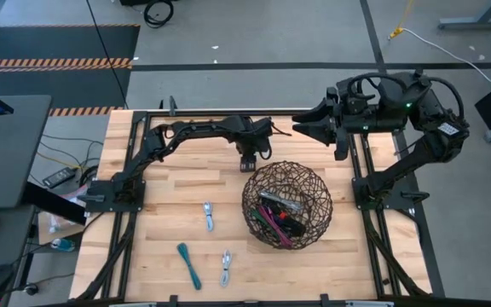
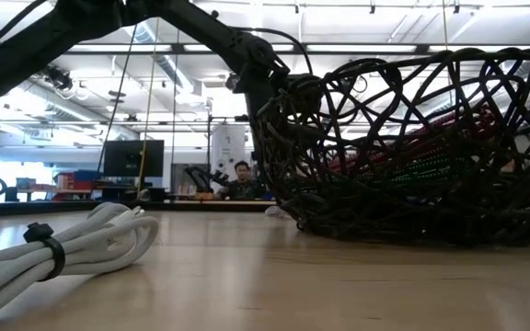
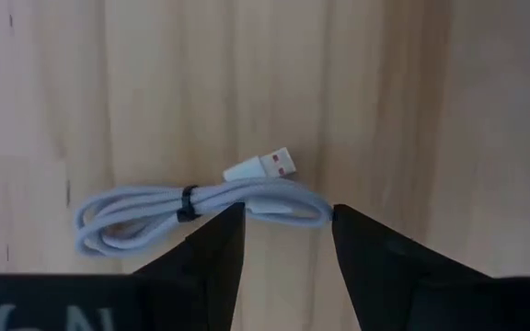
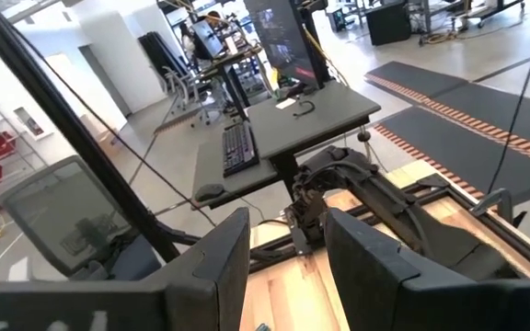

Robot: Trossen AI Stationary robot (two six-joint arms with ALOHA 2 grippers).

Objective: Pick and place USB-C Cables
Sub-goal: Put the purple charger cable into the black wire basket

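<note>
A white cable bundle (image 3: 155,204), tied with a black band, lies flat on the wood below my left gripper (image 3: 288,213). Its plug end is between the open fingers, which hang above it without touching. In the high view my left gripper (image 1: 250,160) is just beyond the far rim of the dark wire basket (image 1: 247,198) and hides this cable. The basket holds several maroon, green and black bundles (image 1: 280,215). Three more bundles lie on the table: white-blue (image 1: 209,216), teal (image 1: 188,264) and grey-white (image 1: 226,267). My right gripper (image 1: 299,128) waits open at the far right edge.
In the low view the basket (image 2: 357,184) fills the right half and a white bundle (image 2: 63,248) lies close in front on the left. The white-blue, teal and grey-white bundles lie between the basket and the table's left side. A person (image 2: 240,179) sits far off in the room.
</note>
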